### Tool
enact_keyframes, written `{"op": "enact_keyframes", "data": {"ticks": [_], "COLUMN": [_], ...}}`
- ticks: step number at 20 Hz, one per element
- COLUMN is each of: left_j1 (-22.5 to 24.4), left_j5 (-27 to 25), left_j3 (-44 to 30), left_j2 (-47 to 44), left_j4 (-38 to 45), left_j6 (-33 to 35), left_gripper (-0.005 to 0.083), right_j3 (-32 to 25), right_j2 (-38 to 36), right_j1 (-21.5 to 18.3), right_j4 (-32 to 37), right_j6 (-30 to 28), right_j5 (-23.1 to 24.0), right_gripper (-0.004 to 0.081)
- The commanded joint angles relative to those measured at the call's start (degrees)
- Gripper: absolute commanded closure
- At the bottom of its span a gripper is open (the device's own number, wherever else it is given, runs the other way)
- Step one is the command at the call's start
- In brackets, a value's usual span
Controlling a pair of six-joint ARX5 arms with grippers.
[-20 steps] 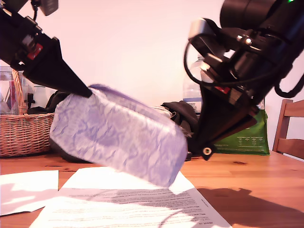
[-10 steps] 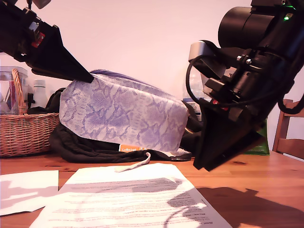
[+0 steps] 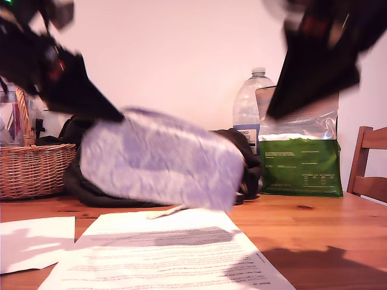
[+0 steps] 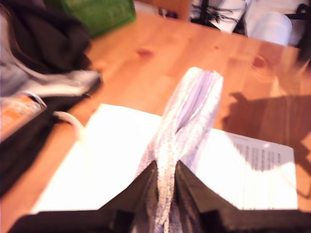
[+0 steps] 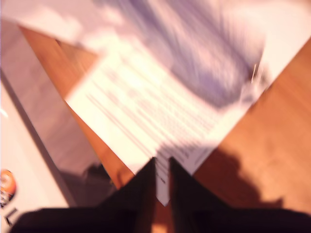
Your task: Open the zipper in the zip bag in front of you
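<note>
Lilac-and-white snakeskin fabric of the zip bag point(image 3: 158, 158) is pinched between the jaws of my first gripper point(image 4: 165, 167), which are pressed together on one end of it. In the first wrist view the bag runs straight away from the fingertips, with its narrow edge turned toward the camera. In the exterior view this gripper point(image 3: 115, 113) comes from the exterior view's left and holds the bag's upper corner; the bag hangs from it, tilted, over the printed paper sheet point(image 3: 175, 254) on the wooden table point(image 3: 320, 232). The picture is blurred, so I cannot tell if the lower end of the bag touches the paper. The zipper is not clear enough to see in any view.

My second gripper point(image 5: 163, 167) is well apart from the bag. Its jaws are nearly together, with only a thin gap and nothing between them. Beyond its fingertips lie the paper sheet and the blurred lilac bag point(image 5: 194, 53). In the exterior view its arm is raised at the exterior view's upper right, above a green and silver bag point(image 3: 300, 166) and beside a plastic bottle point(image 3: 251, 106).

Behind my first gripper stands a wicker basket point(image 3: 30, 166), and a dark cloth point(image 3: 91, 187) lies behind the held bag.
</note>
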Motion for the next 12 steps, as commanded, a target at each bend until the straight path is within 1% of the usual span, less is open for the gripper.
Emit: {"op": "enact_keyframes", "data": {"ticks": [1, 3, 6, 10, 12], "left_j1": [-0.07, -0.07, -0.04, -0.52, -1.18], "left_j5": [1.40, 2.80, 4.17, 3.89, 1.84], "left_j3": [0.44, 0.42, 0.22, 0.22, 0.22], "left_j2": [1.49, 3.19, 6.75, 12.61, 13.70], "left_j4": [3.37, 6.23, 7.85, 9.16, 9.27], "left_j6": [-0.20, -0.20, 0.50, 0.76, 0.76], "left_gripper": [0.0795, 0.0795, 0.0795, 0.0795, 0.0795], "right_j3": [0.35, 0.35, 0.35, 0.35, 0.35], "right_j2": [-2.01, -4.79, -6.64, -6.78, -6.78], "right_j1": [-0.76, -1.49, -2.56, -3.15, -3.15], "right_j4": [-0.04, -0.50, -0.92, -0.87, -0.90], "right_j6": [1.31, 1.33, 1.84, 2.38, 2.56], "right_j5": [0.20, 0.42, 0.44, 0.42, 0.39], "right_gripper": [0.0783, 0.0783, 0.0783, 0.0783, 0.0783]}}
